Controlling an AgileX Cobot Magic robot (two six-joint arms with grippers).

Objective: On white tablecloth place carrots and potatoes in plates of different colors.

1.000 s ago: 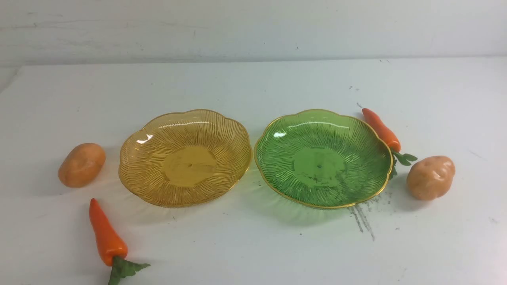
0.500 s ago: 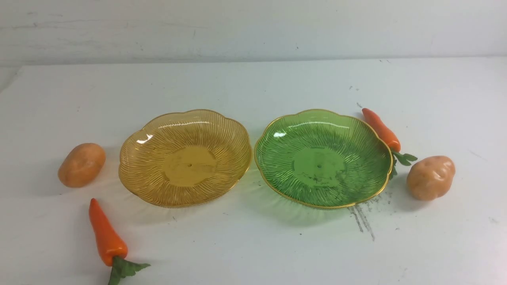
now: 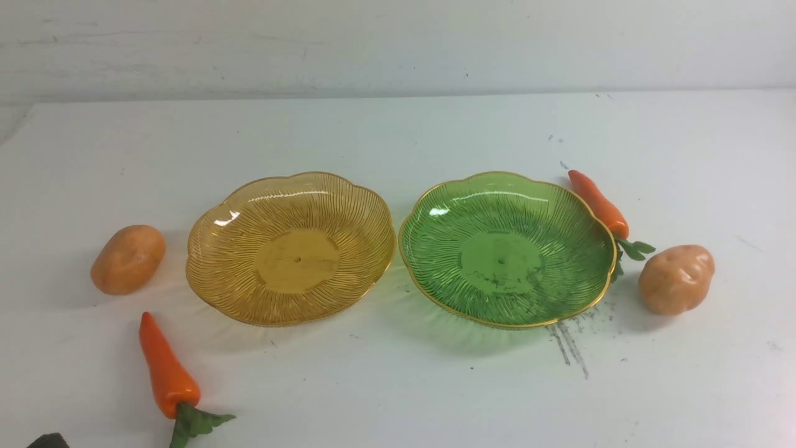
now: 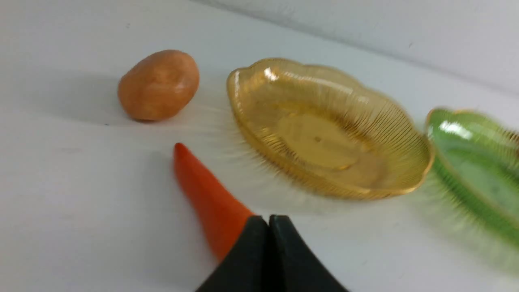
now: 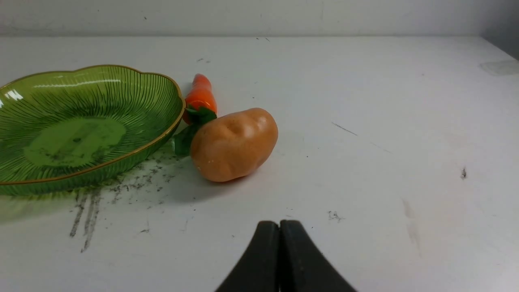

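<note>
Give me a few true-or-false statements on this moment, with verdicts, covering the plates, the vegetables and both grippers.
1. The amber plate and the green plate are both empty. True.
2. The left gripper is shut on the left carrot. False: it is shut but holds nothing, and that carrot lies on the tablecloth.
3. The left potato lies on the tablecloth, to the left of the amber plate. True.
4. The right carrot lies inside the green plate. False: it lies on the tablecloth beside that plate's rim, on its right.
5. The right gripper is shut and empty. True.
</note>
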